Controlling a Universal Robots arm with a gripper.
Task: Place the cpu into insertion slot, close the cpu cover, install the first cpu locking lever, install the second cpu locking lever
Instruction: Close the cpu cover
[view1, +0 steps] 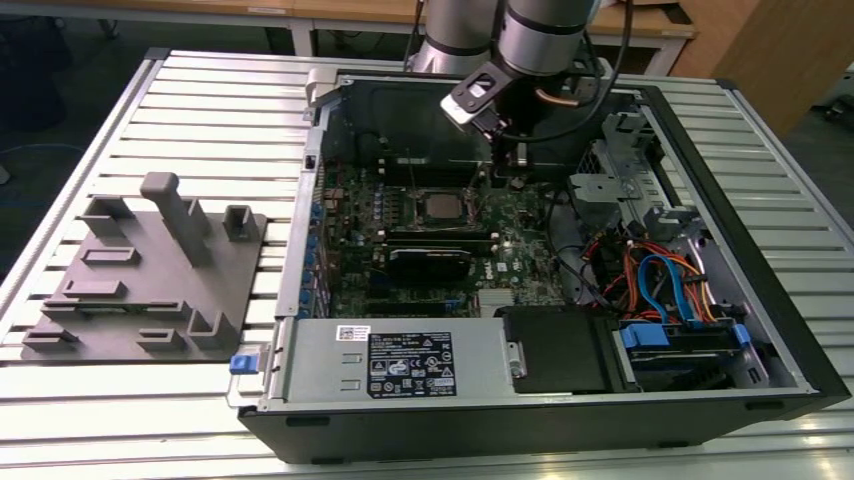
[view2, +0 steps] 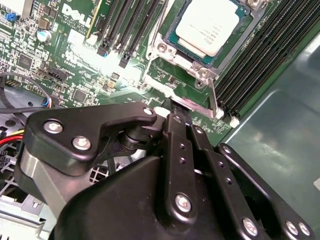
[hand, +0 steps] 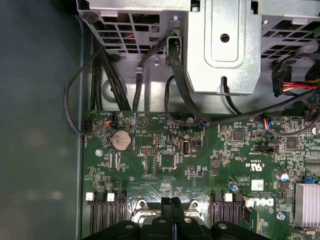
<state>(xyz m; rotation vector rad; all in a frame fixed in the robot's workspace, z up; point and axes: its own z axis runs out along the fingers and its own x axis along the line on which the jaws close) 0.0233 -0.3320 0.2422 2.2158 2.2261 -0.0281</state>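
Note:
The cpu (view2: 212, 27), a silver-grey square chip, sits in the insertion slot (view1: 438, 207) on the green board. The silvery cpu cover (view2: 182, 59) seems to stand open at the socket's edge. One thin metal locking lever (view2: 214, 97) runs along one side of the socket, and another (view2: 159, 22) stands raised at the opposite side. My gripper (view2: 172, 106) is shut, its black fingers (hand: 172, 212) pressed together with nothing visibly between them. The tips hang low just beside the socket frame's edge. In the exterior view the gripper (view1: 518, 160) is at the socket's far right corner.
The open computer case (view1: 787, 330) walls in the board. A metal drive cage (hand: 220, 45) with black cables (hand: 175, 80) stands close by. Long memory slots (view2: 260, 55) flank the socket. A grey fixture tray (view1: 147, 270) lies on the exterior view's left.

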